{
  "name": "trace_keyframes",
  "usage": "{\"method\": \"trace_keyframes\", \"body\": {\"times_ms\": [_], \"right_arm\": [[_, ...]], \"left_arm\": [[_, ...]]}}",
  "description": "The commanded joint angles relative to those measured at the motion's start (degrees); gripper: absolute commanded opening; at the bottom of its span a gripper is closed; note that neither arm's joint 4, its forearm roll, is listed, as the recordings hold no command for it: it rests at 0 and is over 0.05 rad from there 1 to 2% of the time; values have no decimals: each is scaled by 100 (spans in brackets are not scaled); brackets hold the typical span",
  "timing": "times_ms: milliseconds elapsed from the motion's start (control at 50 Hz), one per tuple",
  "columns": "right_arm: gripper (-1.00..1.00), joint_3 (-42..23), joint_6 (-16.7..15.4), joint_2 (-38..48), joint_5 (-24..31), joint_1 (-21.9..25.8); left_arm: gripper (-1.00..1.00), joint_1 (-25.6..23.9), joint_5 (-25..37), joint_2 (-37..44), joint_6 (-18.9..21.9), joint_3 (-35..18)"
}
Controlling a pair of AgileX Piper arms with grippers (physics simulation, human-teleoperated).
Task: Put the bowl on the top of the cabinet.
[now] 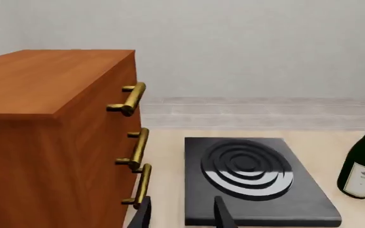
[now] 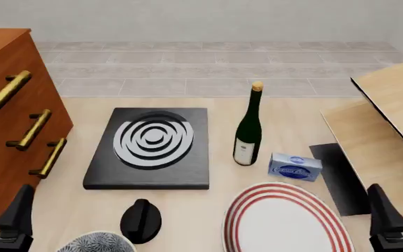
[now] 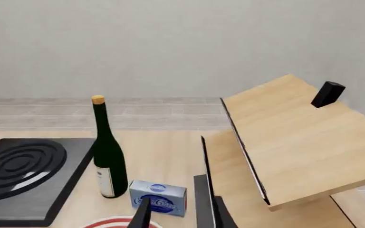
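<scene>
One bowl (image 2: 95, 242) was seen at the near edge of the tabletop (image 2: 293, 121), left of centre, untouched; nothing was done yet, so grasp, lift and placing on the cabinet (image 2: 6, 131) top were judged left. Left pincer (image 1: 181, 213) fingers were held apart, empty; right pincer (image 3: 177, 214) likewise. Counted: one cabinet with three handles, one bottle (image 2: 247, 128), one plate (image 2: 285, 220), one hotplate (image 2: 151, 148).

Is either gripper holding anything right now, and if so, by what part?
Nothing is held. The left gripper and right gripper both stand open with nothing between their fingers. The blue-black floral patterned bowl sits untouched on the table.
</scene>
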Motion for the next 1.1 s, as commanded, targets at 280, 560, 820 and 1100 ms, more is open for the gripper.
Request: {"method": "trace_keyframes", "body": {"times_ms": [280, 560, 820, 1100], "right_arm": [[100, -73, -27, 44, 75, -9], [100, -211, -1, 86, 174, -8], [100, -133, 42, 20, 163, -25], [100, 10, 13, 92, -42, -14]], "left_arm": [[100, -76, -242, 427, -74, 12], [100, -128, -390, 671, 20, -92], [100, -622, 777, 973, 147, -1766], [100, -1088, 1970, 1382, 349, -3251]]}}
